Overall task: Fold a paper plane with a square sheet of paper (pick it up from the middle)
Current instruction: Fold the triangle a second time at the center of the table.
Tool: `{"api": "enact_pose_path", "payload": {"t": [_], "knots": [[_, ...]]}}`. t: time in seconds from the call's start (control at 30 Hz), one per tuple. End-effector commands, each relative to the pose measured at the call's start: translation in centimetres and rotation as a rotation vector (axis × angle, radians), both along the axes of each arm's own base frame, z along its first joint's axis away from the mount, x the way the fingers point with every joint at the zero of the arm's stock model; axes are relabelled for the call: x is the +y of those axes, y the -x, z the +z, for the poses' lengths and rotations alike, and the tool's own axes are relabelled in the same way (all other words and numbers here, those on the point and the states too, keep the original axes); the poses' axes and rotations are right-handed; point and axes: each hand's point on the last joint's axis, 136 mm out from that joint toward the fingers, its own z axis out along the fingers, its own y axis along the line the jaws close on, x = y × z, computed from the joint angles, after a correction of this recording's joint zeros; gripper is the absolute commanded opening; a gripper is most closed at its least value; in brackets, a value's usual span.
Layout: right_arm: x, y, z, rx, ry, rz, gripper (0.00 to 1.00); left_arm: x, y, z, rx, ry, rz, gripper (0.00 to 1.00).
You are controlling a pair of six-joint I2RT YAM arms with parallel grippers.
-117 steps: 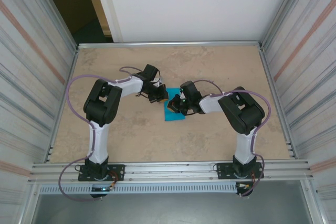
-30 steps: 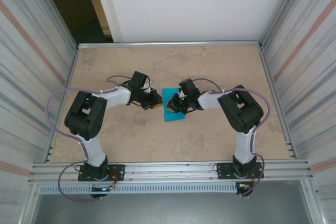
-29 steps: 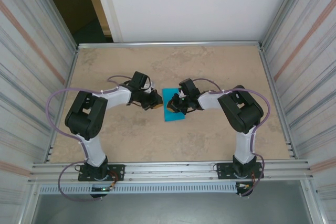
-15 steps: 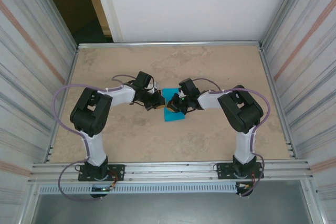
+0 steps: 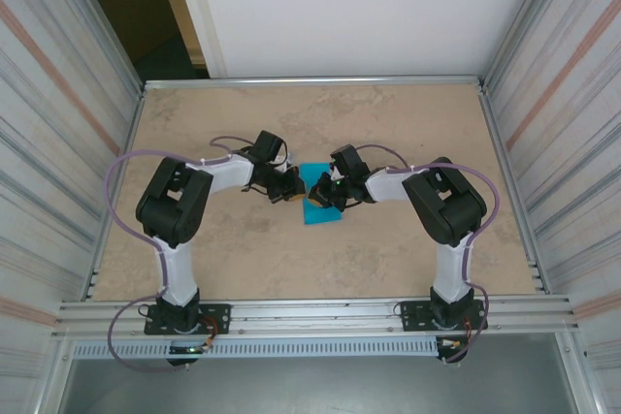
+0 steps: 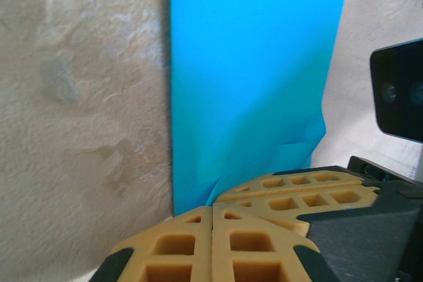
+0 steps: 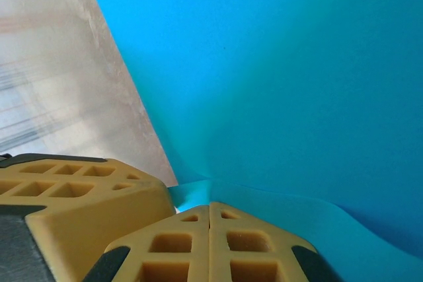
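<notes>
The right claw (image 7: 210,207) pinches the thin turquoise-blue square sheet of paper (image 7: 277,84); the left claw (image 6: 211,208), closed just beside it, should press the fold flat against the tabletop (image 6: 86,97).

top camera high behind, looking down at table (image 5: 408,259), both wrist cameras close over shared paper (image 6: 251,64)

We look down on a mottled beige table (image 5: 388,259), its surface like pale stone, boxed in by corrugated metal walls (image 5: 58,143) to left and right. Behind it stands a plain white panel (image 5: 359,7), and beside that, at the far left, a dark opening (image 5: 126,7). Along the near edge we see a silver aluminium rail (image 5: 310,315), with a perforated strip (image 5: 320,348) just below it.
</notes>
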Motion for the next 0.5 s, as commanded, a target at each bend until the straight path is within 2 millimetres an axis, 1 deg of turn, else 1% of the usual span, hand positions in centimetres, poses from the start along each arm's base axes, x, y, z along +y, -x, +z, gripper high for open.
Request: {"api": "enact_pose_path", "payload": {"t": [0.0,0.47], "knots": [[-2.1,2.3,-4.2,0.116,0.125,-0.008,0.00,0.3,0.4,-1.1,0.017,-0.040,-0.016,0.01],[-1.7,2.3,-3.7,0.101,0.104,0.000,0.00,1.5,0.9,-2.5,0.044,-0.121,-0.005,0.01]]}}
